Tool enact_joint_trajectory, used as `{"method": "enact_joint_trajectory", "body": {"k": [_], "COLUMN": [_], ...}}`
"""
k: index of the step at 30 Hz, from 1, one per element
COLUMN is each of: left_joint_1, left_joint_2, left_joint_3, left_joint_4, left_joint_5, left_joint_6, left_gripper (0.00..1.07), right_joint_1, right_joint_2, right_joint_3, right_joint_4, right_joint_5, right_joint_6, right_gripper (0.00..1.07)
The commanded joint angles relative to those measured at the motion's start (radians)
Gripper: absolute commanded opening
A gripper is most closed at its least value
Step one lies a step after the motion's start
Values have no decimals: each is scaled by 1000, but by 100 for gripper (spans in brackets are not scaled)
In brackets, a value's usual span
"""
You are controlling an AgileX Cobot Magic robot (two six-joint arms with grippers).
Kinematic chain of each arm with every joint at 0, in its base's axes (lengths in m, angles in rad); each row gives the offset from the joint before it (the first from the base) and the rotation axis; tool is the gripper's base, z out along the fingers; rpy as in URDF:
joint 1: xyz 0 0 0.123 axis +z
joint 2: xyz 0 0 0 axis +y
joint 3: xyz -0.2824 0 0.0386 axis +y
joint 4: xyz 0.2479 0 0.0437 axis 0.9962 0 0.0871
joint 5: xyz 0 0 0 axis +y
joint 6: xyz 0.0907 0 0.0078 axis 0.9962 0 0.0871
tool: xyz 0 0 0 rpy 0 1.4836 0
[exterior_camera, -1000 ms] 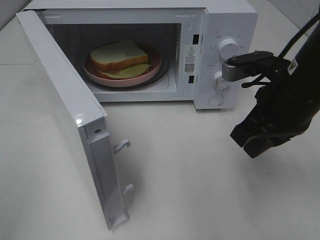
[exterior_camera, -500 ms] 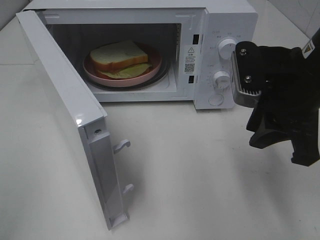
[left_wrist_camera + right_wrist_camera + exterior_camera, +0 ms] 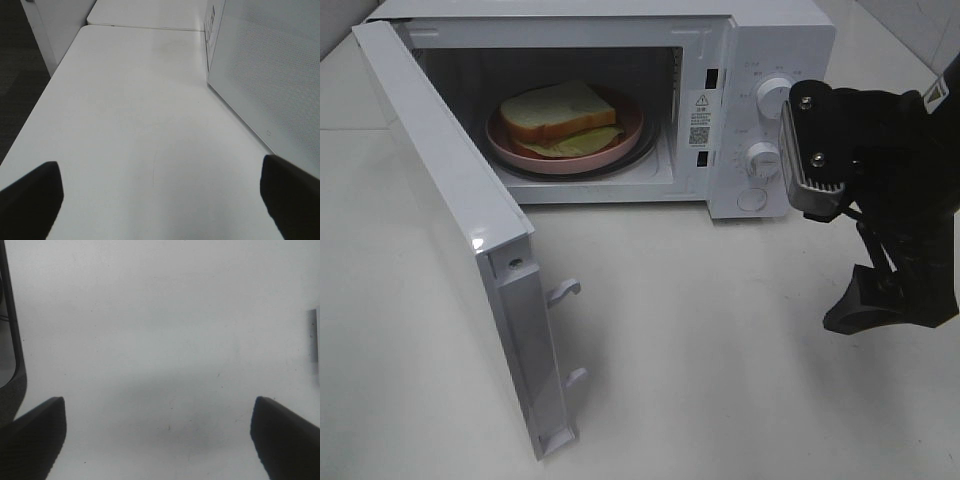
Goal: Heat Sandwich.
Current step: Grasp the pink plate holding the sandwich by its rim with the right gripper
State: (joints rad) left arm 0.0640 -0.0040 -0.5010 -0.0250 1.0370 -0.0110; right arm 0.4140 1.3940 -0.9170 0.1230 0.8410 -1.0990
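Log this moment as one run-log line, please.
white-bread sandwich: on round pink plate in white microwave | door: open | left gripper: open | right gripper: open

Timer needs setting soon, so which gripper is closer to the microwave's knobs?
Right. The right gripper hangs open close beside the knobs; the left gripper is outside the open door, on its far side from them.

Open door (image 3: pixel 450 220) juts left, sandwich (image 3: pixel 560 108) occupies microwave (image 3: pixel 760 40)

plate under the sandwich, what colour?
Pink; the plate under the sandwich shows best in the exterior high view.
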Motion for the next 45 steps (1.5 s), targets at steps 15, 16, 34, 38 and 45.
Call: {"method": "enact_joint_trajectory", "body": {"k": [15, 16, 34, 38, 45], "left_joint_1": [0, 0, 0, 0, 0], "left_joint_2": [-23, -23, -23, -23, -23], "left_joint_3": [5, 5, 5, 5, 5], "left_joint_4": [-7, -7, -7, -7, -7], "left_joint_5": [-3, -3, -3, -3, -3], "left_joint_6": [1, 1, 1, 1, 1], "left_gripper": [99, 99, 99, 99, 99], "right_joint_1": [182, 182, 228, 228, 228], "right_joint_2": [75, 87, 343, 376, 463], "right_joint_3": [-135, -148, -363, -398, -465], "right_joint_4": [-339, -339, -339, -335, -324], "right_joint_5": [-98, -106, -212, -227, -288], "right_joint_6": [79, 78, 62, 54, 55], "right_gripper": [93, 93, 90, 89, 88]}}
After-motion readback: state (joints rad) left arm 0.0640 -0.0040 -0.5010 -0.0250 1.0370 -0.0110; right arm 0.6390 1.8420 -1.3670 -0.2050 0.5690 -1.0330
